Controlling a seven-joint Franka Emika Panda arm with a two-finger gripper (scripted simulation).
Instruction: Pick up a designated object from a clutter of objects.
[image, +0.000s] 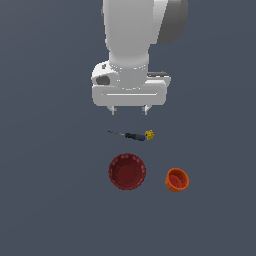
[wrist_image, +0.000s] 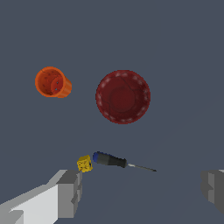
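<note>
We find the gripper (image: 130, 111) spread wide and empty, poised above the screwdriver (image: 128, 134), likely to straddle it. The screwdriver lies flat, its handle end just beside the yellow block (image: 149, 134), near the red bowl (image: 127, 171); orange cup (image: 177, 180) sits apart

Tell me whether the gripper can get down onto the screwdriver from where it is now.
Probably yes. The gripper hangs open above the screwdriver, with nothing between them. The yellow block sits right at the handle end, so the jaws might catch it too.
</note>
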